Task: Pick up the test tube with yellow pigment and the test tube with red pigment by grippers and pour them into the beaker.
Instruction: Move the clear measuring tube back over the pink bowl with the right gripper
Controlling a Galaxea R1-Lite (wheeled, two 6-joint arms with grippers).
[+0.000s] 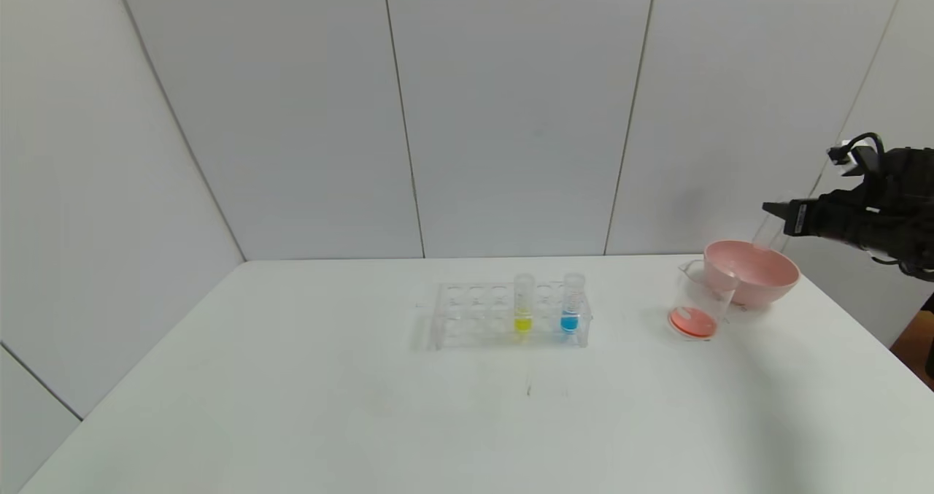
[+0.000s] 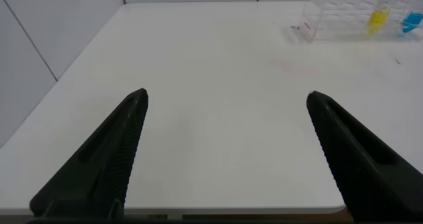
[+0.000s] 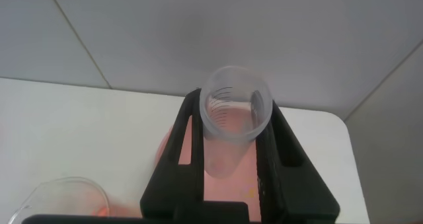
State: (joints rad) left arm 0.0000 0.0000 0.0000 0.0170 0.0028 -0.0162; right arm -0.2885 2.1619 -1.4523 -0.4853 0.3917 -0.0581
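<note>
While our right gripper [image 1: 775,215] hangs at the table's far right edge, at three o'clock in the head view, its fingers clamp an emptied clear tube, the test tube with red pigment [image 1: 767,230], tilted above the pink bowl [image 1: 755,271]. Just beside the bowl, toward eight o'clock, the beaker [image 1: 699,303] holds red-orange liquid. We judge a slack grip could drop the tube into the bowl, and a swing back toward the rack [image 1: 508,314] might clip the beaker. The test tube with yellow pigment [image 1: 523,303] and a blue tube [image 1: 572,303] stand upright there, mid-table. The white table [image 1: 292,406] meets pale panelled walls.

From the left wrist, our left gripper [image 2: 225,158] hovers spread wide over bare tabletop, the rack at one o'clock, well apart.

From the right wrist, the tube's open mouth faces us, pinched between black fingers [image 3: 188,151], pink bowl beneath.
</note>
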